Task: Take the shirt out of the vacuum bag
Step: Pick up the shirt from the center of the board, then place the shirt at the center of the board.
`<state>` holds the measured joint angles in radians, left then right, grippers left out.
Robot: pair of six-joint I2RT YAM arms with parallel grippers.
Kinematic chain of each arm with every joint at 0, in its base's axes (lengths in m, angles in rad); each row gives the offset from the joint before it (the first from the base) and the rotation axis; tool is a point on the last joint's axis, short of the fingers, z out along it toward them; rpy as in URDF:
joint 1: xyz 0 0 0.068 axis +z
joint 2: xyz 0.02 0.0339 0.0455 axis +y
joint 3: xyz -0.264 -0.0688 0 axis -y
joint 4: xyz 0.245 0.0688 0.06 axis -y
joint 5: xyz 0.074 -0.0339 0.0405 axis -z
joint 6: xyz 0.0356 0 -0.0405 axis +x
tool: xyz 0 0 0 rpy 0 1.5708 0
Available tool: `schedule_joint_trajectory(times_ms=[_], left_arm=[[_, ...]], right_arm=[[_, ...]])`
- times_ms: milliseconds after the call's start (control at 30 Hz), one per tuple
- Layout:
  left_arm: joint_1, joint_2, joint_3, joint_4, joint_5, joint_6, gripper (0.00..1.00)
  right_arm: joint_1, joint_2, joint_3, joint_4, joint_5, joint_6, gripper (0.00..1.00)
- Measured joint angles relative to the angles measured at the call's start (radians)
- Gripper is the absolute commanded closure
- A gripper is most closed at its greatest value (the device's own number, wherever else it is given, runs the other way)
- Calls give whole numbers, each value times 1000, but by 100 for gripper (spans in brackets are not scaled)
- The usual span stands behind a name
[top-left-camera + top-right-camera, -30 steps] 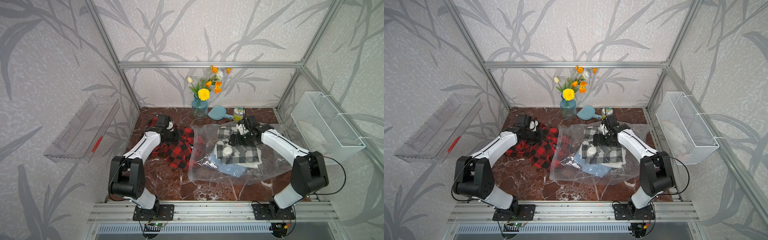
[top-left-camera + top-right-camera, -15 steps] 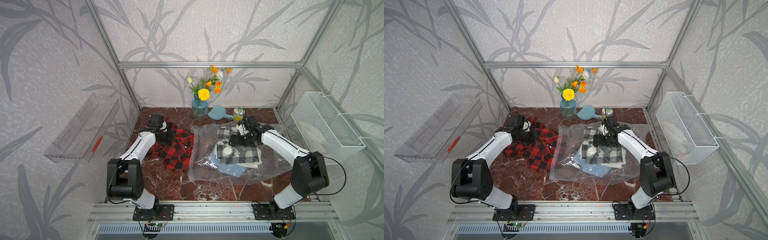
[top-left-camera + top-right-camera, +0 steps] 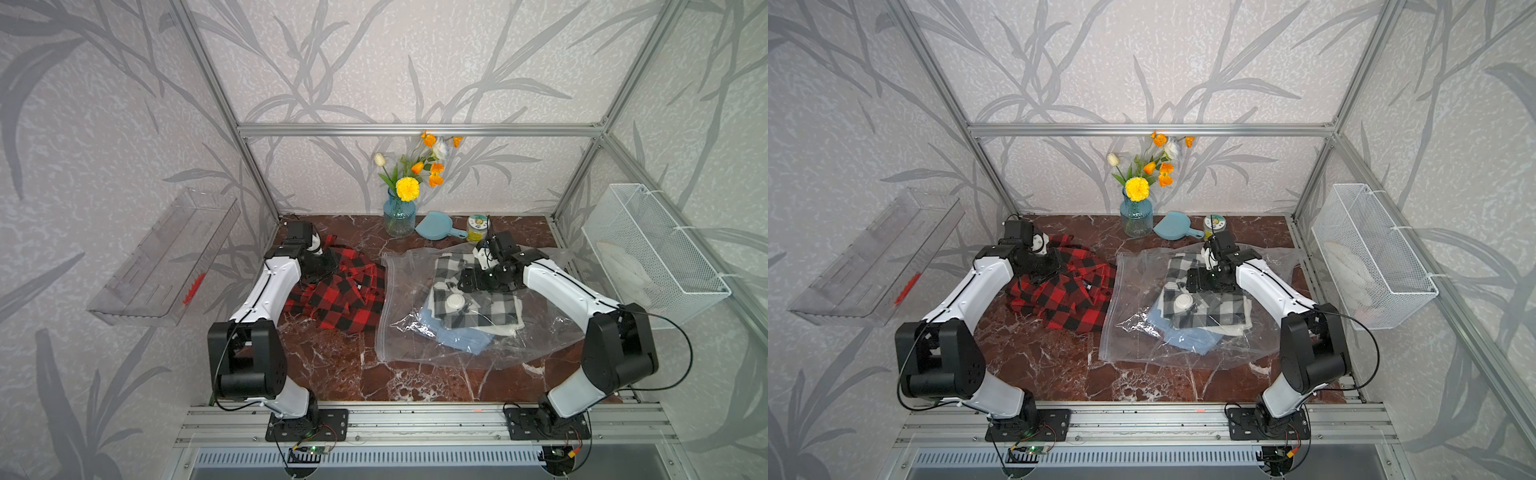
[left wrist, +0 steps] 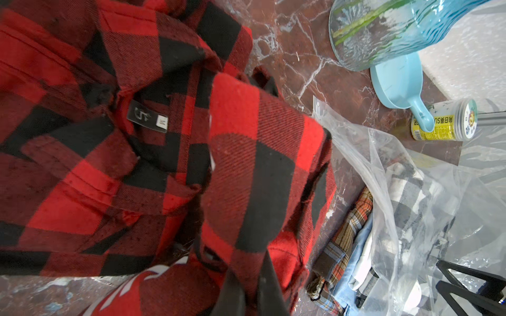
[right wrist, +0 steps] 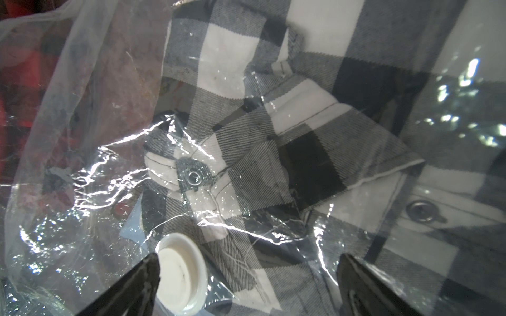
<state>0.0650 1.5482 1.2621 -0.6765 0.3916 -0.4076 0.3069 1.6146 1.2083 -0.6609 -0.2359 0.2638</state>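
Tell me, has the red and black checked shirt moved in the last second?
Yes. The red and black checked shirt, held by the shut left gripper, has been dragged away from the clear plastic vacuum bag, toward the left wall.

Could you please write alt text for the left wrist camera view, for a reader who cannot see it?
A crumpled red-and-black checked shirt, with its collar label showing, fills most of the view and lies on the dark marble table. Beside it is the clear vacuum bag with folded clothes inside; beyond stand a blue glass vase, a light blue scoop and a yellow-labelled jar.
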Motion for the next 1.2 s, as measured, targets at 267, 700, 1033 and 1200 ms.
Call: schedule_joint_trajectory(times_ms=[267,700,1033,1200], left_arm=[[61,23,100,-43,3,35,100],[177,212,295,-119,31,98,100],[238,378,346,-116,-2,146,17],[238,394,385,-139,-55,145,0]], right_arm=[[-2,0,0,3,0,-3,1],[-7,0,0,5,0,-3,0],[-7,2,0,6,-7,-4,0],[-7,2,0,4,-10,-7,0]])
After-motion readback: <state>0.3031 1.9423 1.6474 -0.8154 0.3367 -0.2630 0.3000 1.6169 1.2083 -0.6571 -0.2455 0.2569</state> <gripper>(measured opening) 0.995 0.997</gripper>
